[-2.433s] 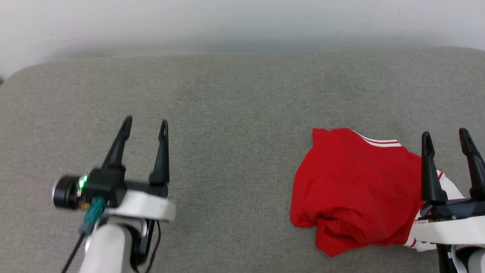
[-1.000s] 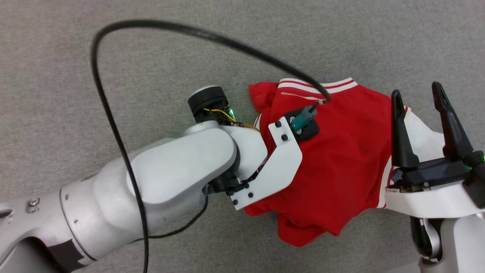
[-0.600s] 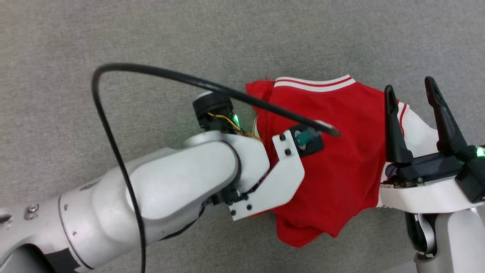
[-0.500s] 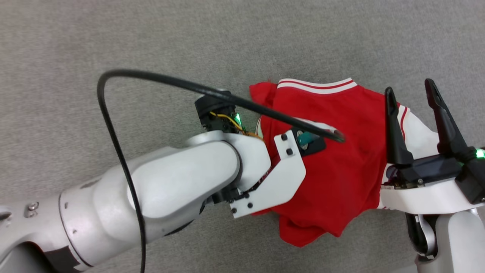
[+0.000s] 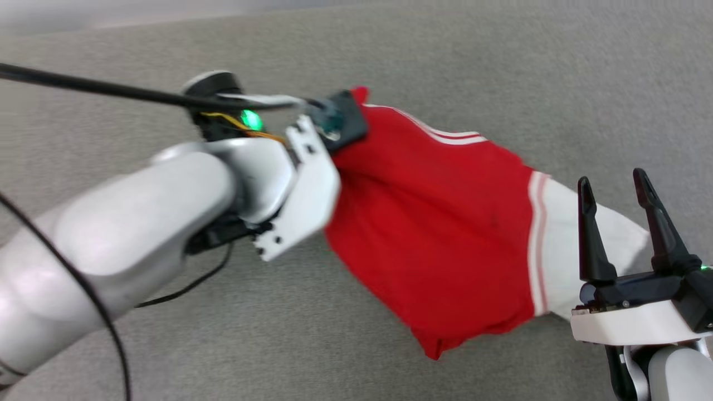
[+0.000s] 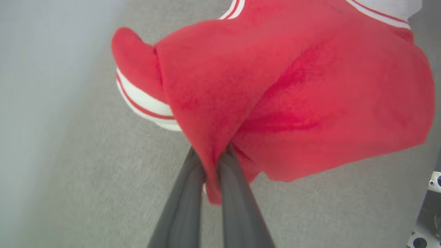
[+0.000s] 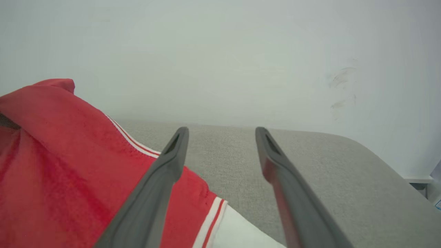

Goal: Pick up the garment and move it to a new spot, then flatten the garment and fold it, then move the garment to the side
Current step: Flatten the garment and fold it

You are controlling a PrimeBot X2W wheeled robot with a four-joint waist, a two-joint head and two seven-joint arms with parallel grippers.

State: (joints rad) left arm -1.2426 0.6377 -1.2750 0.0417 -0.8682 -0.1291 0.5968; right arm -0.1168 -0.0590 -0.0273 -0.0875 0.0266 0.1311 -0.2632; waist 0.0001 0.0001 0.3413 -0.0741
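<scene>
Now clamped with the left gripper [image 6: 213, 156] on a ridge of the garment [image 5: 440, 223], after standing wide a second ago. Pulled up off the grey surface [image 5: 501, 67] at the pinch, by the look of it, and stretched away from the fingertips, down to a white sleeve [image 5: 562, 245] just below the right gripper [image 5: 611, 178], spread wide and holding nothing. Probably means pick-up secured and carrying to a new spot under way, with flattening and folding not yet begun.
</scene>
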